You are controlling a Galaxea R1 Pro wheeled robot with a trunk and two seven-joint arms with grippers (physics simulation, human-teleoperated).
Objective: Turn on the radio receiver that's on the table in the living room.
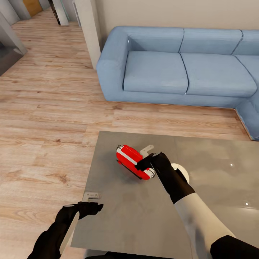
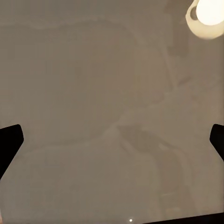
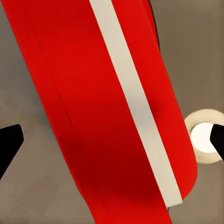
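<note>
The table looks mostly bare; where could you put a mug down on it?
On the table, the wide stretch right of the right gripper is free, as is the near middle. It is crowded only around the radio receiver.

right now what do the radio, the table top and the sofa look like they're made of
Radio receiver: likely smooth moulded plastic, red shell with a white trim band. Table: hard, glossy grey top, perhaps polished stone or lacquer; it mirrors lights. Sofa: matte blue fabric, seamed cushions.
</note>
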